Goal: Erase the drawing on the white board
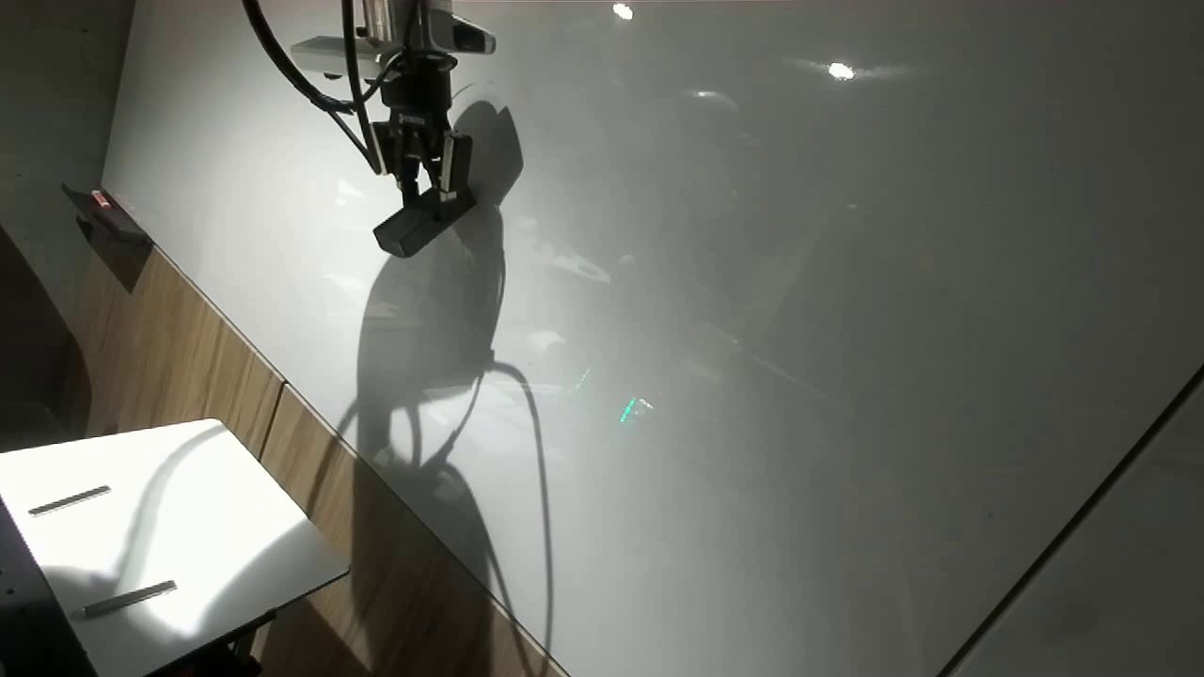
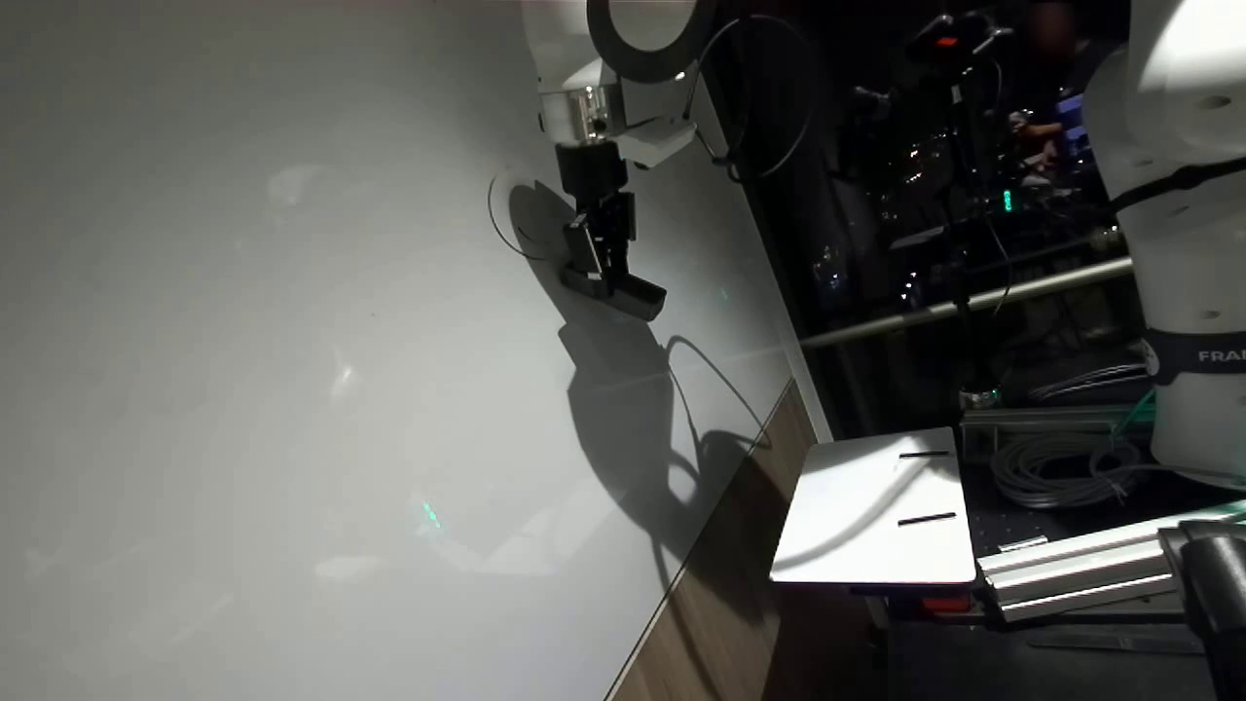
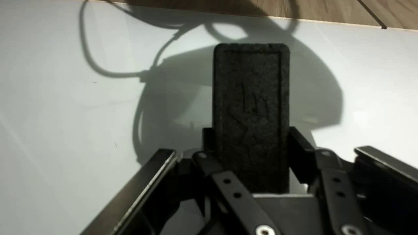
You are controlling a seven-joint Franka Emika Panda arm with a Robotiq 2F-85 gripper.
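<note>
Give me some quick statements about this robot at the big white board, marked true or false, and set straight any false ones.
1. The gripper grips a dark block. True.
2. The dark block is round. False: it is rectangular.
3. Part of the drawing shows on the white board. True.
4. The white board is smaller than the small table. False: the white board is far larger.
5. A shadow falls across the white board. True.

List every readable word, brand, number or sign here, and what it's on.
"FRA", rest cut off by the picture edge: dark band on the robot arm.
Small green light, possibly digits: too blurred to read.
Scored lines on the dark eraser: not legible as text.
White board: no readable writing.
</note>
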